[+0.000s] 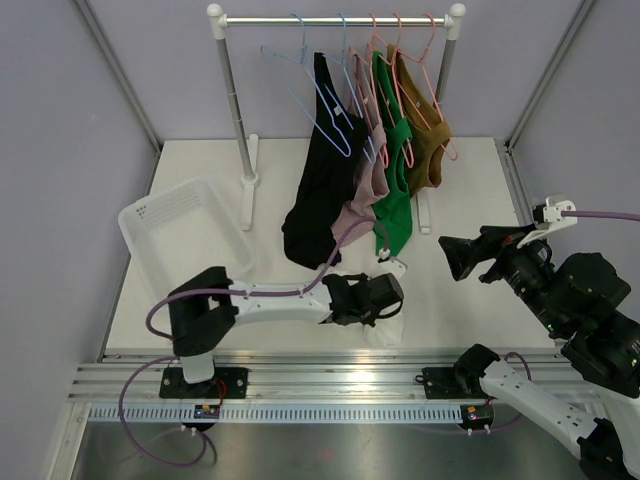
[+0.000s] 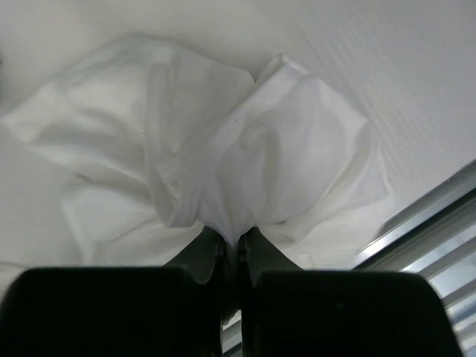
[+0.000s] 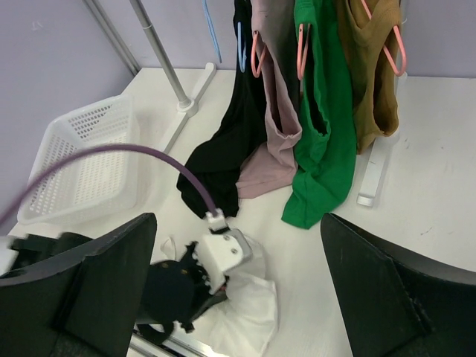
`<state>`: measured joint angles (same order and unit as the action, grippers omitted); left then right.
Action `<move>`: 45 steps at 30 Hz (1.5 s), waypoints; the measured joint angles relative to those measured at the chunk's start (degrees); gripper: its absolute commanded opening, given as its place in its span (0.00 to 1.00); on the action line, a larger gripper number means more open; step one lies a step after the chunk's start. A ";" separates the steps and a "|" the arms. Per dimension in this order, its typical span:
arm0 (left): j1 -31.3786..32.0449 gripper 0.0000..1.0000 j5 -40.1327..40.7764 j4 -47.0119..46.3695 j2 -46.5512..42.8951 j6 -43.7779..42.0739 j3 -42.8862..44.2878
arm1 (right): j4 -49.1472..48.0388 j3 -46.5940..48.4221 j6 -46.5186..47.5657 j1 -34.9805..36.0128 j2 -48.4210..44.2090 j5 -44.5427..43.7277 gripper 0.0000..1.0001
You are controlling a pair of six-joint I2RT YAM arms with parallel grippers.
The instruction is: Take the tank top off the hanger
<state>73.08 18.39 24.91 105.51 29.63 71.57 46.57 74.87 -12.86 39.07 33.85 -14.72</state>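
The top (image 2: pixel 245 149) looked light and limp, best taken at a fold. The left pincer (image 2: pixel 238 242) pinched one; the right pincer (image 3: pixel 238 290) stood spread

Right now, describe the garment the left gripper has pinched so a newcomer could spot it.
From the clothes rack at the back, come forward to the near edge of the table. A crumpled white tank top lies there, pinched by the left gripper. It is the only white garment and the only one not hanging; the black top, mauve top, green top and brown top hang.
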 measured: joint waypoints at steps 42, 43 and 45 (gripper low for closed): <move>-70.38 0.99 -0.37 32.92 -27.78 -11.06 19.58 | -5.84 7.15 0.24 0.00 17.35 -0.17 1.00; -70.38 0.99 -1.14 32.92 -28.74 -11.19 19.54 | -5.66 9.31 0.33 0.00 20.37 -0.76 0.99; -70.40 0.99 -2.84 32.63 -32.11 -11.39 18.64 | -5.68 13.44 0.87 0.00 26.05 -1.42 0.91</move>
<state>2.68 15.55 57.54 73.41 18.24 90.21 40.88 88.31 -11.99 39.07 59.90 -16.14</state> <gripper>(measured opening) 0.987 0.986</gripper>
